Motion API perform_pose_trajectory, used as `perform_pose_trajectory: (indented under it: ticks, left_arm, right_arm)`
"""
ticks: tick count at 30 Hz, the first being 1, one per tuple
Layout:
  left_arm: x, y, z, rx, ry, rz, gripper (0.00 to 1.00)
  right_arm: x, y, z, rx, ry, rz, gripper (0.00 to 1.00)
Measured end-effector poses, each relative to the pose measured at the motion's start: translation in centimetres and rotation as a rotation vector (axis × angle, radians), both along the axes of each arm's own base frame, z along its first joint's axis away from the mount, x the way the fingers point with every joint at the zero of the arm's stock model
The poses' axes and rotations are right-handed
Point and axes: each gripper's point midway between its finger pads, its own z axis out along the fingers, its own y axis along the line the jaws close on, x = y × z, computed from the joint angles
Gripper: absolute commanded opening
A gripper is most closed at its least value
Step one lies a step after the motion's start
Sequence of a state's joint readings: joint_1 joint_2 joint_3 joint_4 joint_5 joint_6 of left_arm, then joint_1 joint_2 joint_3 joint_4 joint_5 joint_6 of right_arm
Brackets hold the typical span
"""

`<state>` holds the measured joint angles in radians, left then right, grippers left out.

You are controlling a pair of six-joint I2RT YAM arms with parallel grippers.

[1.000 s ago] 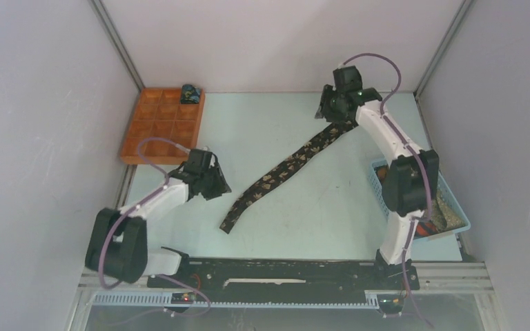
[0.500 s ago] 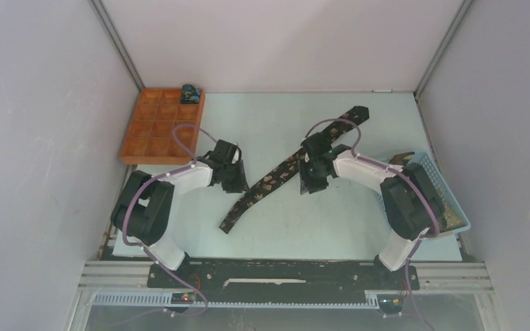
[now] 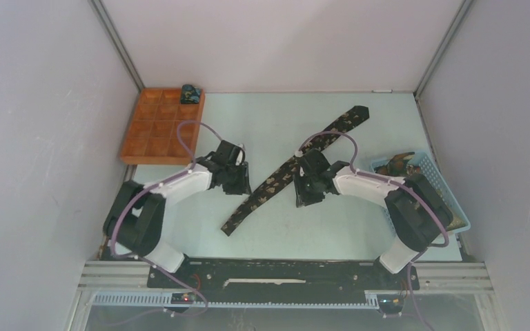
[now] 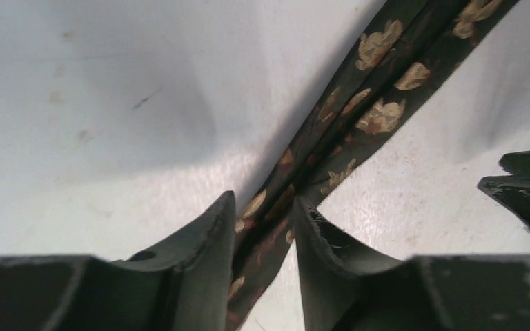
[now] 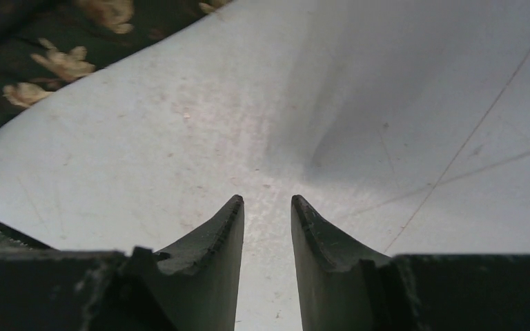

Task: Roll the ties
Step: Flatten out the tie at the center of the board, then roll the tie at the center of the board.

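Observation:
One of the ties [image 3: 268,183], black with tan leaves, lies flat and unrolled on the table, running diagonally from front left to back right. My left gripper [image 3: 240,185] is low over its front part. In the left wrist view its fingers [image 4: 207,234] stand a little apart, open, with the tie [image 4: 379,83] running between them [image 4: 263,198]. My right gripper [image 3: 305,196] hangs just right of the tie's middle. It is open over bare table [image 5: 266,198], with nothing between its fingers. The tie [image 5: 48,48] shows only in the top left corner of that view.
An orange compartment tray [image 3: 162,127] stands at the back left, with a small dark bundle [image 3: 191,93] in its far right cell. A blue mesh basket [image 3: 455,207] with more fabric [image 3: 393,163] stands at the right edge, beside the right arm. The right gripper's body [image 4: 524,186] shows beside the left one.
The right arm has come from the tie's far end at the back to beside its middle. The far end now lies flat. The left arm has swung in over the tie. Both grippers have narrowed.

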<state>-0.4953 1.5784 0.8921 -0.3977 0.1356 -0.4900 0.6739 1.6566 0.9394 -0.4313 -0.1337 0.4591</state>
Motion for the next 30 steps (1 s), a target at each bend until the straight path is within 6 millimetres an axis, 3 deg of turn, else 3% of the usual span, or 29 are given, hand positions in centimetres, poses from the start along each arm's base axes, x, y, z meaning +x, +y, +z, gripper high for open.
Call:
perform_pose_trajectory:
  ticks: [2, 5, 6, 9, 12, 17, 22, 26, 30]
  left_arm:
    - [0.2, 0.6, 1.9, 0.01, -0.053, 0.014, 0.6]
    - [0.8, 1.8, 6.1, 0.008, -0.189, 0.064, 0.94]
    - [1.0, 2.3, 7.5, 0.007, -0.237, 0.08, 0.99]
    - [1.0, 4.1, 10.9, 0.003, -0.362, 0.151, 1.0]
    - [0.2, 6.5, 12.1, 0.011, -0.44, 0.235, 1.0]
    - [-1.2, 10.6, 10.6, 0.028, -0.46, 0.432, 1.0]
    - [-2.7, 13.7, 7.0, 0.023, -0.352, 0.607, 1.0]
    - [-5.0, 13.7, 4.3, 0.02, -0.251, 0.622, 1.0]
    - [-6.9, 13.3, 3.3, -0.01, -0.213, 0.632, 1.0]
  right_arm:
    - [0.1, 0.6, 0.9, 0.022, -0.031, 0.013, 0.34]
    - [0.2, 1.3, 1.9, 0.042, -0.072, 0.026, 0.34]
    - [0.3, 1.4, 2.2, 0.044, -0.086, 0.027, 0.34]
    - [0.4, 1.6, 3.0, 0.057, -0.125, 0.03, 0.34]
    - [0.3, 1.5, 3.4, 0.056, -0.156, 0.027, 0.35]
    - [0.3, 1.3, 4.7, 0.057, -0.235, 0.009, 0.38]
    - [0.4, 1.3, 5.9, 0.087, -0.304, -0.017, 0.37]
    - [0.5, 0.9, 5.9, 0.103, -0.33, -0.063, 0.36]
    - [0.5, 0.5, 4.9, 0.114, -0.334, -0.102, 0.36]
